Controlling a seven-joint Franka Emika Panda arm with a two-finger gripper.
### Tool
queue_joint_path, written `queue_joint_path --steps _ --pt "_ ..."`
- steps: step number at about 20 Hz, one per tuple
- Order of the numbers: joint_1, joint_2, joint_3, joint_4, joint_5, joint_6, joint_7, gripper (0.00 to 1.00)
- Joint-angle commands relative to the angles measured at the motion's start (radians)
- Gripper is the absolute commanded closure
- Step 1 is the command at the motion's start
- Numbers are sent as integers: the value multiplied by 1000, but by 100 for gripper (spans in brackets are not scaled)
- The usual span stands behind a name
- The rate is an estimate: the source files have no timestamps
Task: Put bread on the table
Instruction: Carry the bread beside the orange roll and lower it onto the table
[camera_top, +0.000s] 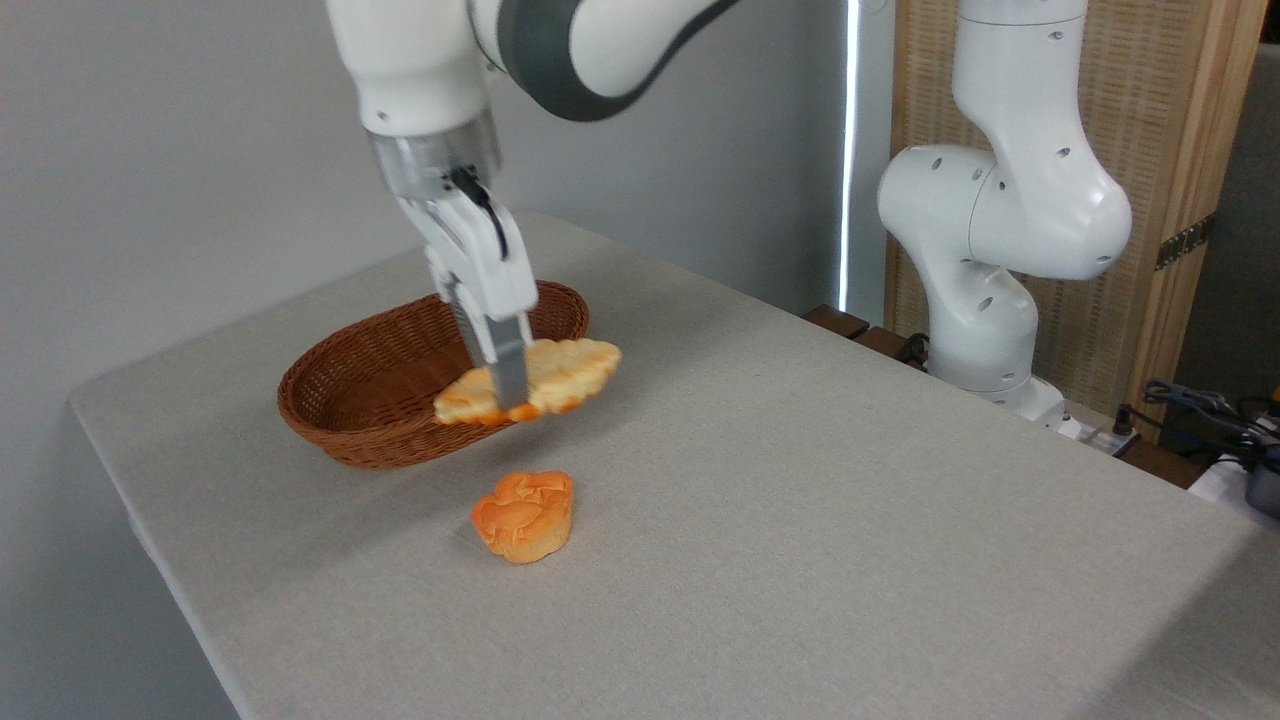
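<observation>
The bread (560, 375), a flat pale-golden leaf-shaped pastry with browner edges, hangs in the air over the right rim of the wicker basket (370, 400). My gripper (510, 392) points down from above and is shut on the bread near its middle. The bread lies roughly level, its right end sticking out past the basket. Below it spreads the grey-beige table (820, 500).
An orange muffin-shaped bun (524, 515) sits on the table just in front of the basket, below the held bread. The arm's white base (985, 300) stands at the table's far right edge, with cables and a wooden screen behind it.
</observation>
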Motion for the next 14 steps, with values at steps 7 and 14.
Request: queue_joint_path --steps 7,14 --pt "-7 -92 53 -194 5 4 167 16" --pt "-12 -60 44 -196 6 13 167 0"
